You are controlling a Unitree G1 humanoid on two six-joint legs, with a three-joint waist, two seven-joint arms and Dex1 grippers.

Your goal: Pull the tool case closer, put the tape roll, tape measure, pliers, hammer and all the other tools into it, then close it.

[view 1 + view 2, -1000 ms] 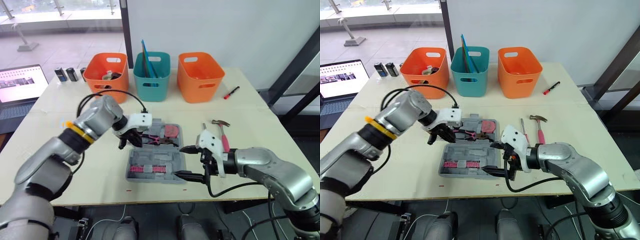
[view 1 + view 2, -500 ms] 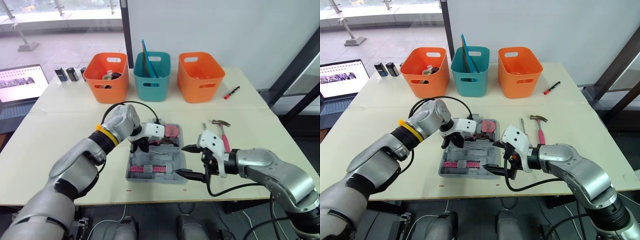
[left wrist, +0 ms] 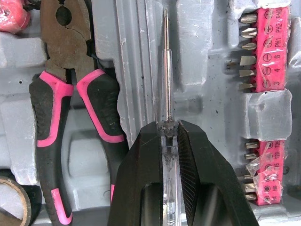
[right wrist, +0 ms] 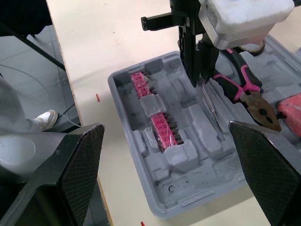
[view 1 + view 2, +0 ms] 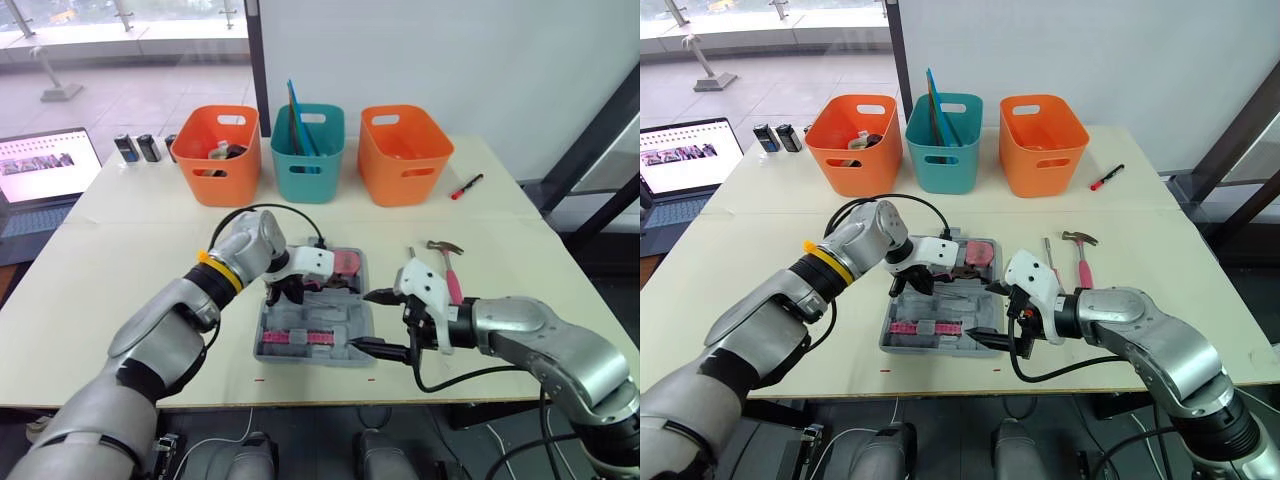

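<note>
Grey tool case [image 5: 268,345] lies under the downturned left hand [image 3: 170,129], clamped on a screwdriver [image 3: 165,70]; right hand [image 5: 362,321] gapes beside it.

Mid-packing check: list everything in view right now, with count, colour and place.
tool case: 1, grey, open, front centre of table
pliers: 1, pink-black handles, in case
tape measure: 1, pink, case's far right corner
bit holders: 2, pink, case's near half
screwdriver: 1, clear handle, over case
hammer: 1, pink handle, right of case
thin metal tool: 1, beside hammer
marker: 1, red, far right
orange bins: 2, far row
teal bin: 1, between them
black cylinders: about 3, left of bins
laptop: 1, open, far left
table: 1, cream
left pincer: shut on screwdriver
right pincer: open, at case's right edge
</note>
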